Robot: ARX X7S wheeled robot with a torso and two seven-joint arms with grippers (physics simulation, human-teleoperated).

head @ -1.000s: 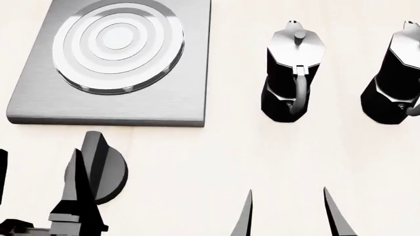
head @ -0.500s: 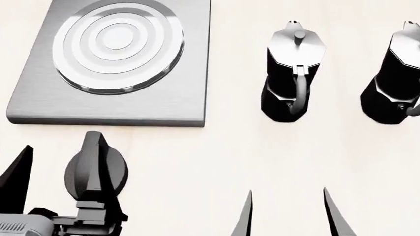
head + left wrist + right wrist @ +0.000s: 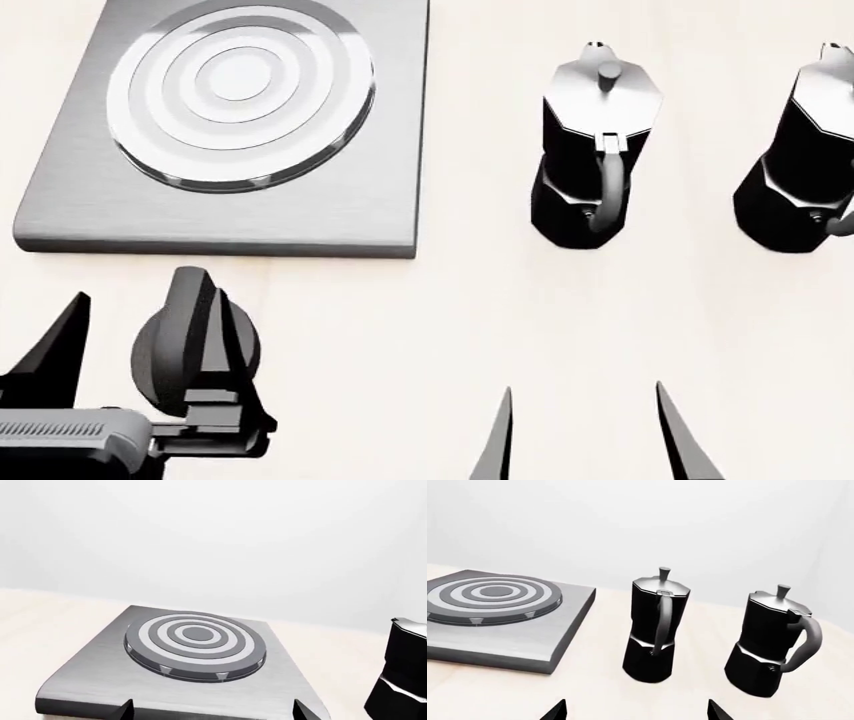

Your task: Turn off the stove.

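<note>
Left gripper [image 3: 134, 340] spread wide, its fingers flanking the knob [image 3: 196, 345], no contact discernible. Stove [image 3: 234, 130] just beyond it on the table [image 3: 441, 310]. Right gripper [image 3: 587, 440] open, empty; two pots [image 3: 594, 150] ahead of it.

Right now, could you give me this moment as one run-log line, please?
left gripper: open, straddling knob | right gripper: open, idle | stove: untouched

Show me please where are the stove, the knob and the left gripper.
stove [image 3: 334, 215]: head view, bare front plate.
knob [image 3: 160, 345]: head view, round black body.
left gripper [image 3: 140, 335]: head view, midway between fingertips.
</note>
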